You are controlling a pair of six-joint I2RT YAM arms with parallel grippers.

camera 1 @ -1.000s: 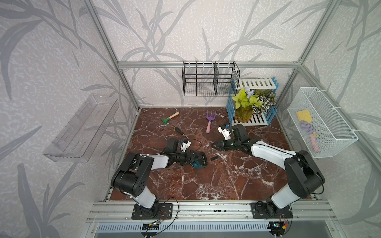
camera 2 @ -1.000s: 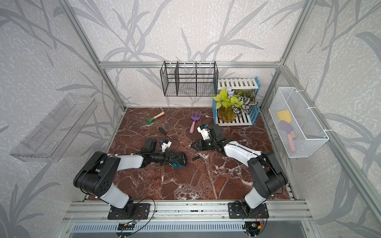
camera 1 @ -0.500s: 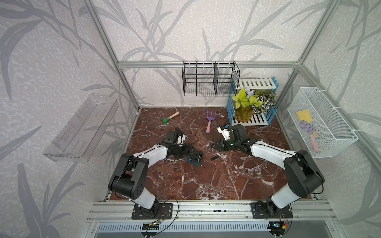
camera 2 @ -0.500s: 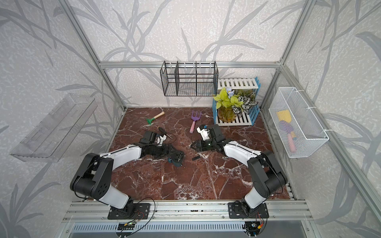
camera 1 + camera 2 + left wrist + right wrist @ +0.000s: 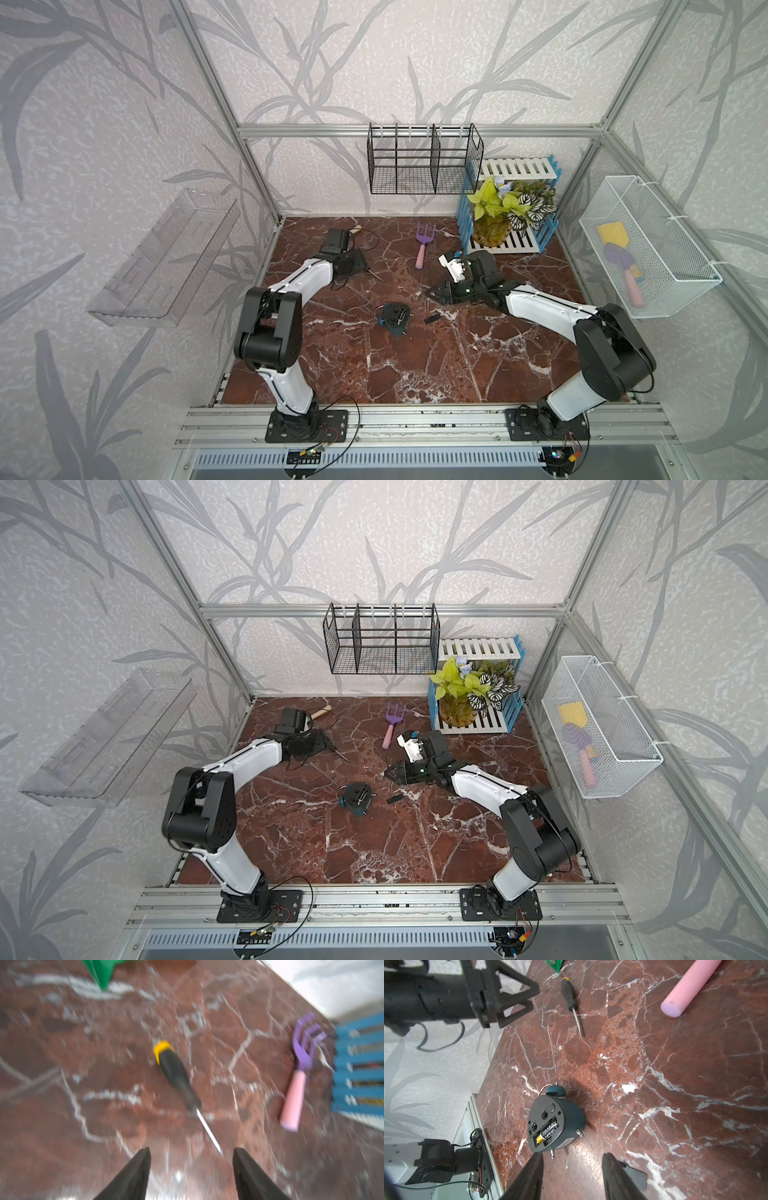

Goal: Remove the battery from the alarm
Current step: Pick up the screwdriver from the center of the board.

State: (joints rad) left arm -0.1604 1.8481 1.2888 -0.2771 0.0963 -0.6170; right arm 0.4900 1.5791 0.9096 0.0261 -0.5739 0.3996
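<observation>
1. Battery (image 5: 548, 1130) is seen seated in the open compartment on the back of the alarm (image 5: 566, 1118), with its gold end and black printed sleeve exposed. It has not yet been lifted out.
2. The alarm is laid near the middle of the desk (image 5: 457, 365) with its back turned upward, presumably so that the compartment can be reached from above.
3. A small black plate (image 5: 431, 320), judged to be the compartment lid, is left flat on the desk just beside the alarm, out of the way.
4. The right pincer (image 5: 572, 1157) is held spread and empty. It is pointed at the alarm from close by, apparently placed for the pick.
5. The left pincer (image 5: 190, 1151) is also spread, with nothing between its jaws. It is aimed at the screwdriver (image 5: 178, 1076) toward the back of the desk on the left arm's side, well apart from the alarm, perhaps so that a prying tool can be fetched.
6. Counted: 1 alarm, 1 battery, 1 loose lid, 1 screwdriver, 1 purple rake (image 5: 423, 249) on the desk, and 2 pincers.
</observation>
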